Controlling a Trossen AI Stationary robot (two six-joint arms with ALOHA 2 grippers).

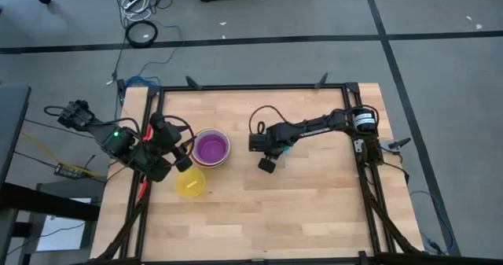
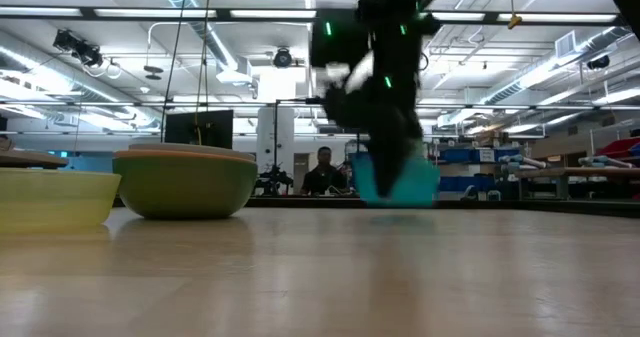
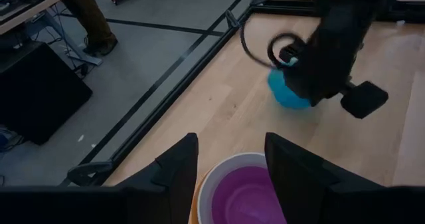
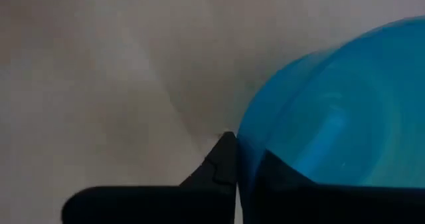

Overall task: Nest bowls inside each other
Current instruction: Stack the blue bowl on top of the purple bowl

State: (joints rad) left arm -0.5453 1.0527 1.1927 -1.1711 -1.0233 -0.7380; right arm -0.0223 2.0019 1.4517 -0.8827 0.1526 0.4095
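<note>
A purple bowl (image 1: 211, 147) sits nested in a stack with white and orange rims inside a sage green bowl (image 2: 185, 185), left of the table's middle. Near that stack a yellow bowl (image 1: 190, 182) stands by itself on the wood. My left gripper (image 3: 229, 164) hovers open high above the stack's left rim. Near the table's middle is the blue bowl (image 4: 332, 131), with my right gripper (image 4: 238, 167) shut on it, pointing steeply down. In the low view the blue bowl (image 2: 400, 182) is down at the table top under the dark arm. My right gripper pinches the blue bowl's rim (image 4: 247, 159) between its two fingers, one finger outside the wall and one inside the hollow. The fingers come from above, pointing down. Whether the bowl's base is clear of the table I cannot tell.
Bare wooden table lies to the right of and in front of the blue bowl. A black frame (image 1: 259, 86) runs round the table's edges. Beyond the far edge a person (image 2: 322, 172) shows in the room.
</note>
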